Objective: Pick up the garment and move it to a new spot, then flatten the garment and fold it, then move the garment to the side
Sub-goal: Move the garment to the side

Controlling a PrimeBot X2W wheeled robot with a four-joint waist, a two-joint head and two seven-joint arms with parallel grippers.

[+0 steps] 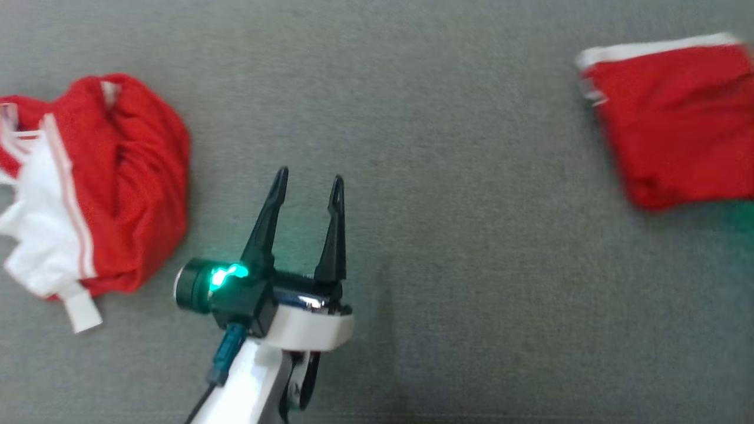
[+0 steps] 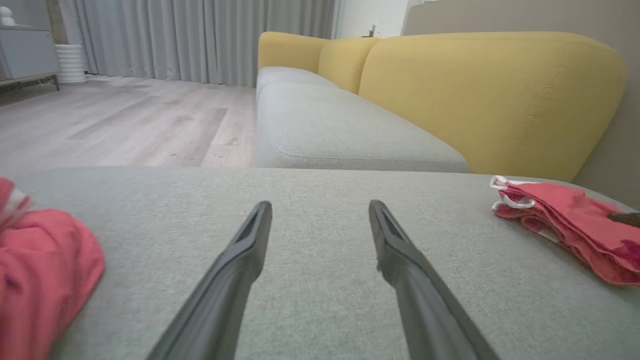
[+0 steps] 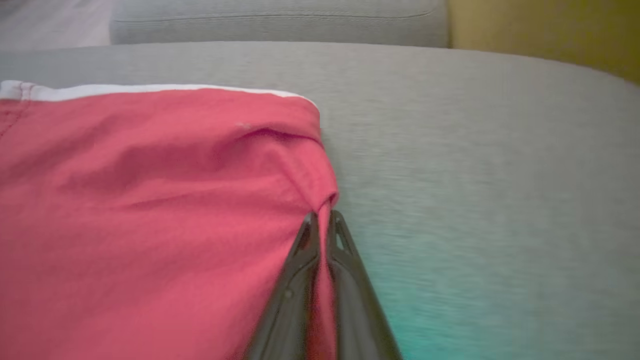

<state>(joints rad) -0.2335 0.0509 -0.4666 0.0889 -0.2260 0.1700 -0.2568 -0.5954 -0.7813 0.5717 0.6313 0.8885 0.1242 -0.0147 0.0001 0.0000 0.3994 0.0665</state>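
The folded red garment with a white hem lies at the far right of the grey cushion. In the right wrist view my right gripper is shut on the garment, pinching a fold at its right edge. The same garment shows at the right of the left wrist view, with a dark fingertip on it at the frame's edge. My left gripper stands open over bare cushion in the middle, with nothing between its fingers.
A second red and white garment lies crumpled at the left, a short way from my left gripper. A yellow sofa back and grey seat stand beyond the cushion's far edge, with wooden floor to their left.
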